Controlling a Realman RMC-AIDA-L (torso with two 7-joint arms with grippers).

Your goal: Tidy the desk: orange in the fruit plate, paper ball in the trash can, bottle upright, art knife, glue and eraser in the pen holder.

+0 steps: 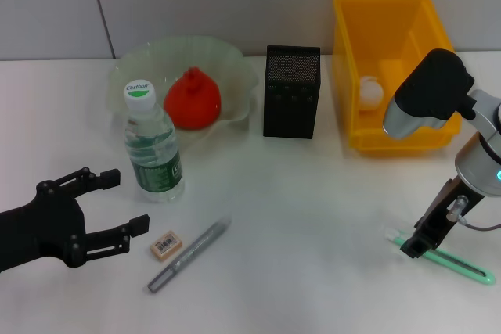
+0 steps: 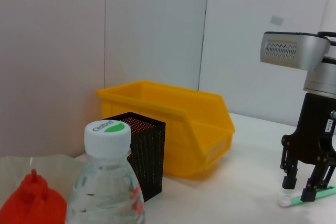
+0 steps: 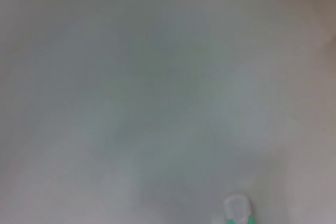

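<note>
Lower right of the head view, the right gripper (image 1: 413,246) is down at the bench (image 1: 313,217), its fingers spread a little and straddling the near end of the green art knife (image 1: 442,260), which lies flat and slanted toward the bottom right corner. From the left wrist view the same gripper (image 2: 308,189) stands over the green handle (image 2: 307,195), one tip on either side, not yet closed on it, so this reads as the moment before a pinch. Coming straight down makes sense: a flat, thin tool offers only its narrow edges.

Lower left, the left gripper (image 1: 106,217) hovers with its fingers wide and holding nothing, pointed toward the bottle, while the eraser (image 1: 166,246) and the grey glue stick lie side by side at bottom centre, both yet to be stowed.

Much looks settled. The bottle (image 1: 153,146) stands upright at left of centre, cap on top. Just behind it the orange (image 1: 192,99) sits in the pale green fruit plate (image 1: 235,64). Upper right, the paper ball (image 1: 369,90) rests inside the yellow trash can (image 1: 348,29). The black mesh pen holder (image 1: 291,91) waits at top centre between plate and can, mouth up, well apart from the knife, so a lift and a carry across the frame is likely the next job
</note>
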